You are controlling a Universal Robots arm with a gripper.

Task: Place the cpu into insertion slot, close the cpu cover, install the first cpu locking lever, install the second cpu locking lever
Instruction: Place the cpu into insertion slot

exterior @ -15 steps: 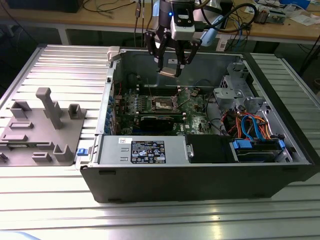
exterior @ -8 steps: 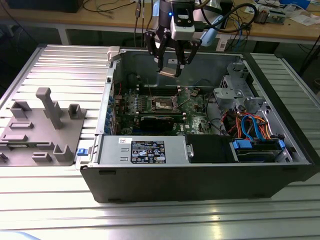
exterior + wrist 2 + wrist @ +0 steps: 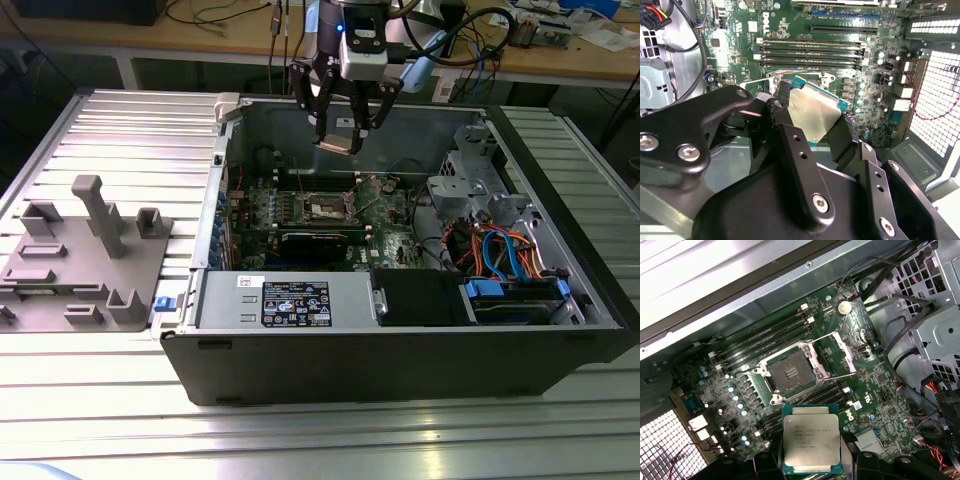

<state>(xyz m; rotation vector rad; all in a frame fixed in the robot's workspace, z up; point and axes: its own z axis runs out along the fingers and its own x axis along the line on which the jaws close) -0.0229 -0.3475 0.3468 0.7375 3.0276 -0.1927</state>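
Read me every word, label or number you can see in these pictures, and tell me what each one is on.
Printed lines on the metal top of the cpu, held in the hand: too small to read.
Sticker with dark print on the grey metal box: too small to read.
White markings on the green motherboard: none I can quote reliably.

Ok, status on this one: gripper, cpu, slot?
Gripper shut on the cpu, held above the motherboard. Insertion slot open and bare, cpu not yet seated. Nothing seen between the two.
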